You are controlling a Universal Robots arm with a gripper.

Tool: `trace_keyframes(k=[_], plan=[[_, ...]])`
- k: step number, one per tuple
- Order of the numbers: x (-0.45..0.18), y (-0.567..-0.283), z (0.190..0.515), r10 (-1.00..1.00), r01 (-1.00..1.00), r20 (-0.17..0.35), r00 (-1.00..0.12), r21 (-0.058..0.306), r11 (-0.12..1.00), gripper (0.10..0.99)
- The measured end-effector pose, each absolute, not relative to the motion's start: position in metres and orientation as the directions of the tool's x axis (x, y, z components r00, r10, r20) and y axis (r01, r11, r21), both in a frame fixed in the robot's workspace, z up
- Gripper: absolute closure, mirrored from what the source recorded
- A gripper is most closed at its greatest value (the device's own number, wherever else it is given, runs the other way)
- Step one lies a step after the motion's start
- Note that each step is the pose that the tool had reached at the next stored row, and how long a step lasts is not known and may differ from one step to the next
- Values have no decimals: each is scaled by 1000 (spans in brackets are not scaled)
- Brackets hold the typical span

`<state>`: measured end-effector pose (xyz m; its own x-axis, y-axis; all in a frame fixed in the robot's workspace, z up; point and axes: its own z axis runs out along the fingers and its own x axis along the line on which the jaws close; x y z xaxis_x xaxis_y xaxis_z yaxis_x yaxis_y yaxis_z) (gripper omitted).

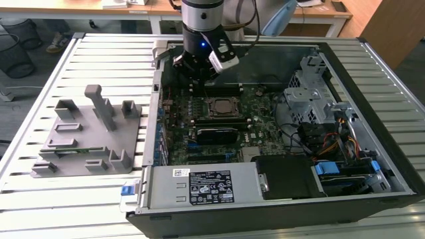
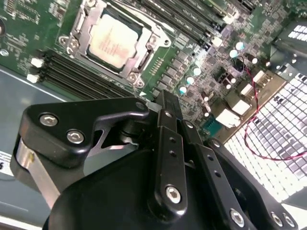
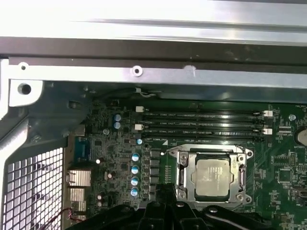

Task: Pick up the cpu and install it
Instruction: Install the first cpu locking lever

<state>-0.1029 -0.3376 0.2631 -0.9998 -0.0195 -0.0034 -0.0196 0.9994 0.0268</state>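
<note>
The open computer case [image 1: 371, 164] lies on the slatted table [image 1: 59, 204]. The motherboard [image 1: 265, 124] fills its floor. The gripper [image 1: 199, 74] hangs above the board's far edge; it is nearly closed. The cpu [image 3: 213, 171] sits seated in its socket frame [image 3: 181, 172], just beside the gripper, apart from it.

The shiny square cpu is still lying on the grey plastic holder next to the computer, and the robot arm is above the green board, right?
Not quite. The cpu is not on the grey plastic holder; it sits in the socket frame on the green board, as both wrist views show. The rest is right: in the exterior view the robot arm hangs above the board inside the computer case.
</note>
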Motion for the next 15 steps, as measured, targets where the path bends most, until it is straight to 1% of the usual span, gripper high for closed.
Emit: trace_keyframes(k=[15], plan=[[-112, -320, 255, -21, -21, -4, -1000, 27, 999, 980]])
